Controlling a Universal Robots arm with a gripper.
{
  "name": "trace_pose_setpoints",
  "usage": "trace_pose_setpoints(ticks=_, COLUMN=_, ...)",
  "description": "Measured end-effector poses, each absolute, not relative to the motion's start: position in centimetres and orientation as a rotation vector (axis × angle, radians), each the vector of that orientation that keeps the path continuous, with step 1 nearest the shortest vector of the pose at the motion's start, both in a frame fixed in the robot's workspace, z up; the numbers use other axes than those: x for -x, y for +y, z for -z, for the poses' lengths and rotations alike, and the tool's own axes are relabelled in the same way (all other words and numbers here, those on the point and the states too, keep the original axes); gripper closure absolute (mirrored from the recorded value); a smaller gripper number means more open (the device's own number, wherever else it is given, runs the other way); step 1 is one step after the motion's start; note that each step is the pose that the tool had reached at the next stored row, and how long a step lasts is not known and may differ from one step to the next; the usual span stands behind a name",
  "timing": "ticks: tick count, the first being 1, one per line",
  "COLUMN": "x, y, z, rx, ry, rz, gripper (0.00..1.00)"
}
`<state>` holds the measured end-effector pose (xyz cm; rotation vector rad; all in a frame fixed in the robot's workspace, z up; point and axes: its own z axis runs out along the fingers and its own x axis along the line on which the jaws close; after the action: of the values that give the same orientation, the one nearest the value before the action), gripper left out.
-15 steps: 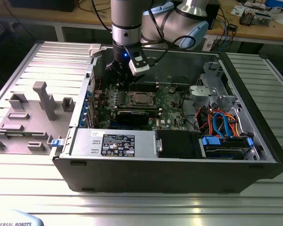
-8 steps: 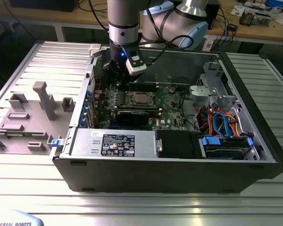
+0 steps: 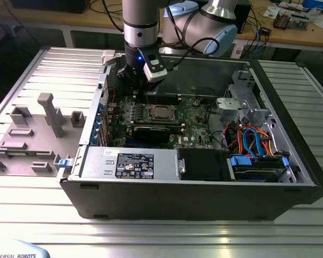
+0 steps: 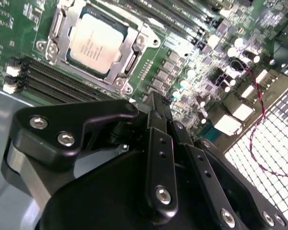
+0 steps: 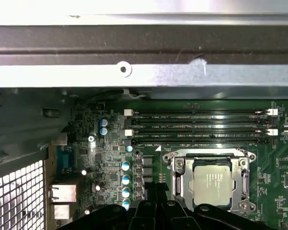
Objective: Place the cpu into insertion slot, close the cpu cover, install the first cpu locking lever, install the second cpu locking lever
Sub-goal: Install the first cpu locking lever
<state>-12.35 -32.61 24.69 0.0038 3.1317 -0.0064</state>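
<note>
Open black metal computer case (image 3: 204,200) lay on the ribbed aluminium tabletop (image 3: 290,228), its green motherboard (image 3: 196,114) exposed. In the exterior view the black two-fingered hand (image 4: 159,99), fingers drawn together and empty, hung at 11 o'clock from the thin silvery cpu cover (image 5: 178,179). The cover lay flat over the silver-topped square cpu (image 5: 212,184), seated in the dark insertion slot (image 5: 190,186). Lever work probably favoured a narrow tip pressing the lever end alone.

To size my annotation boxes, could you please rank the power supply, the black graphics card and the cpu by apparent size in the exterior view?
1. power supply, the silver labelled box nearest the camera.
2. black graphics card.
3. cpu, clearly smallest, though it also lies farther back.
</note>
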Motion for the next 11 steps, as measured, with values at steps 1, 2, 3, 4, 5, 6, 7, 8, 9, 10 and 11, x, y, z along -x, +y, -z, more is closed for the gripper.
trace_pose_setpoints(ticks=1, x=12.35, y=-32.56, z=-24.69, rx=0.002, ry=3.131, rz=0.006, gripper=0.89)
trace_pose_setpoints(ticks=2, x=12.36, y=-32.54, z=-24.70, rx=0.007, ry=3.131, rz=0.007, gripper=0.89)
trace_pose_setpoints(ticks=3, x=12.37, y=-32.51, z=-24.71, rx=0.009, ry=3.131, rz=0.007, gripper=0.89)
trace_pose_setpoints(ticks=4, x=12.39, y=-32.49, z=-24.71, rx=0.009, ry=3.131, rz=0.006, gripper=0.89)
trace_pose_setpoints(ticks=5, x=12.40, y=-32.46, z=-24.73, rx=0.009, ry=3.131, rz=0.006, gripper=0.89)
trace_pose_setpoints(ticks=6, x=12.43, y=-32.42, z=-24.77, rx=0.009, ry=3.130, rz=0.007, gripper=0.89)
trace_pose_setpoints(ticks=7, x=12.46, y=-32.32, z=-24.86, rx=0.010, ry=3.129, rz=0.006, gripper=0.89)
trace_pose_setpoints(ticks=8, x=12.47, y=-32.26, z=-24.94, rx=0.011, ry=3.128, rz=0.006, gripper=0.89)
trace_pose_setpoints(ticks=9, x=12.50, y=-32.22, z=-25.02, rx=0.011, ry=3.126, rz=0.007, gripper=0.89)
trace_pose_setpoints(ticks=10, x=12.53, y=-32.17, z=-25.08, rx=0.011, ry=3.124, rz=0.007, gripper=0.89)
trace_pose_setpoints(ticks=11, x=12.59, y=-32.08, z=-25.23, rx=0.012, ry=3.116, rz=0.009, gripper=0.89)
